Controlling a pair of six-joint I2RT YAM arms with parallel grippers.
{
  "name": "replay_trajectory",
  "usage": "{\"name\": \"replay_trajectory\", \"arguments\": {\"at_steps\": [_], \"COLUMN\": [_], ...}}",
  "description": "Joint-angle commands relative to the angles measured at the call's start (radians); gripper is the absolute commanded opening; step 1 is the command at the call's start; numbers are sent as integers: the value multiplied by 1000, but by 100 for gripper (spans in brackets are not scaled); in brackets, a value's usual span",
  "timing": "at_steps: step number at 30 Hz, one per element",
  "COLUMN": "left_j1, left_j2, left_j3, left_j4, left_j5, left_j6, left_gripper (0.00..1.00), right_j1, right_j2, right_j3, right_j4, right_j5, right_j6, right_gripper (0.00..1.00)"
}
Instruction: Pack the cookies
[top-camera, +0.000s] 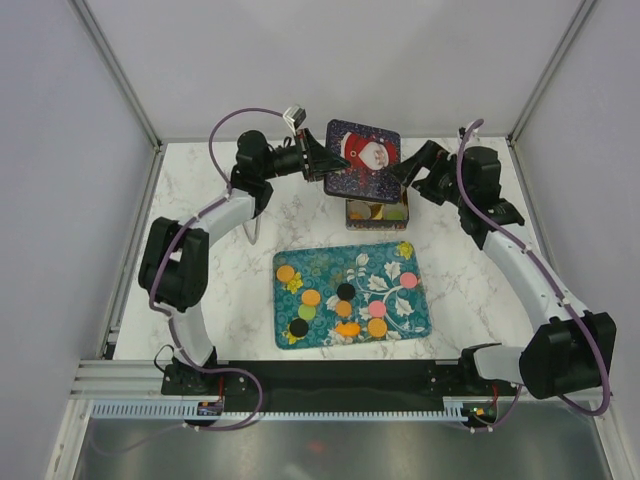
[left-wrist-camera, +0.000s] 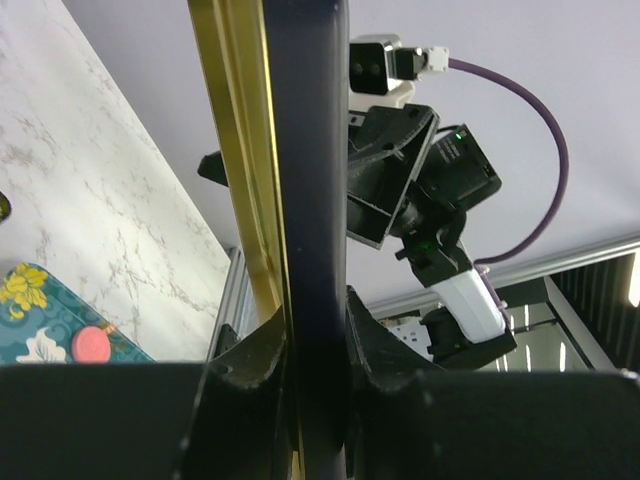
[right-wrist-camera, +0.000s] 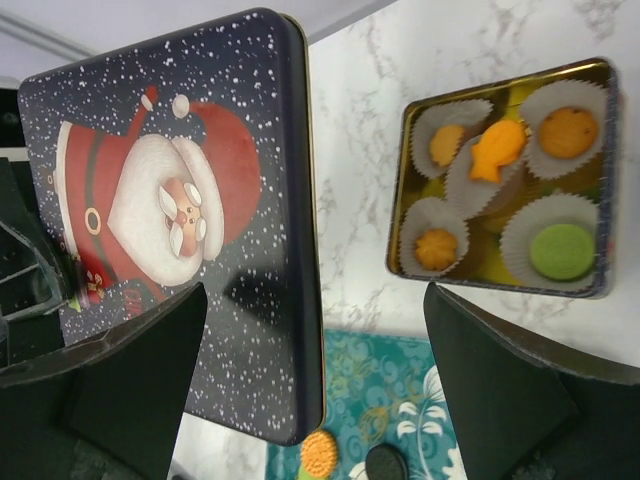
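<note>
My left gripper (top-camera: 322, 160) is shut on the edge of a dark blue tin lid (top-camera: 362, 158) with a Santa picture and holds it tilted above the open gold tin (top-camera: 400, 213). In the left wrist view the fingers (left-wrist-camera: 250, 365) clamp the lid's edge (left-wrist-camera: 305, 180). My right gripper (top-camera: 408, 172) is open by the lid's right edge. The right wrist view shows the lid (right-wrist-camera: 180, 200) and the tin (right-wrist-camera: 500, 283), which holds paper cups with orange and green cookies (right-wrist-camera: 563, 250). Several cookies (top-camera: 346, 292) lie on the teal tray (top-camera: 330, 262).
The teal floral tray lies in the middle of the marble table (top-camera: 210, 300), in front of the tin. White walls close in the back and both sides. The arm bases stand at the near edge.
</note>
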Motion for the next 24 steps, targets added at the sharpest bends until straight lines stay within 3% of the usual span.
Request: {"name": "replay_trajectory", "arguments": {"at_steps": [1, 6, 14, 24], "left_j1": [5, 5, 4, -30], "left_j2": [74, 236, 546, 753], "left_j3": [88, 222, 502, 685], "left_j4": [102, 148, 150, 81], "left_j5": [-33, -47, -74, -119], "left_j6": [-56, -100, -134, -116], "left_gripper": [2, 2, 3, 4], "right_j1": [-11, -34, -124, -135], "right_j2": [23, 116, 340, 494], "right_j3": [85, 145, 281, 283], "right_j4": [-45, -51, 3, 136], "right_j5": [104, 139, 75, 63], "right_j6": [-84, -132, -169, -158], "right_gripper": [98, 98, 98, 98]}}
